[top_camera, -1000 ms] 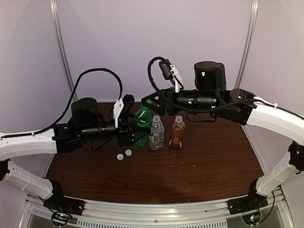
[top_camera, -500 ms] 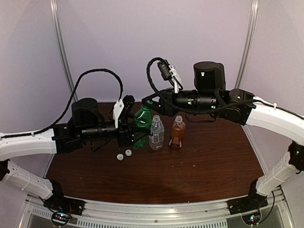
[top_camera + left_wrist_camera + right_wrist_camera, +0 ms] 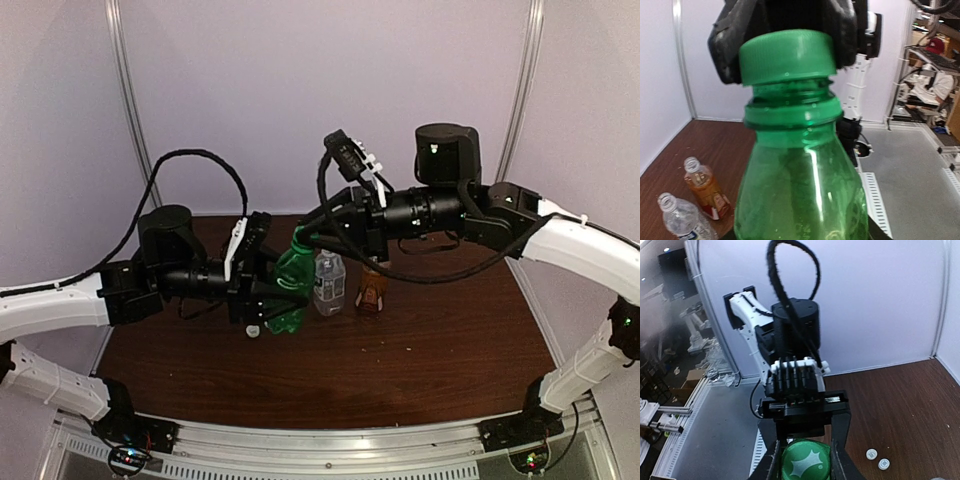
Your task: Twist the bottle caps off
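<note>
My left gripper (image 3: 268, 292) is shut on the body of the green bottle (image 3: 290, 283) and holds it tilted. The bottle fills the left wrist view (image 3: 800, 185). Its green cap (image 3: 787, 55) sits high on the neck, slightly askew, with thread showing beneath. My right gripper (image 3: 304, 238) is shut on that cap (image 3: 805, 466), one finger on each side. The clear bottle (image 3: 328, 283) and the amber bottle (image 3: 372, 290) stand just right of it, both with open necks (image 3: 692, 164). Two white caps (image 3: 870, 454) lie on the table.
The brown table (image 3: 430, 350) ends in a metal rail at the near edge. White walls close in the back and sides. The two arms meet over the table's middle left, with cables looping above them.
The left gripper has turned and pulled the green bottle nearer, covering one of the white caps in the top view. The right gripper followed, staying on the cap.
</note>
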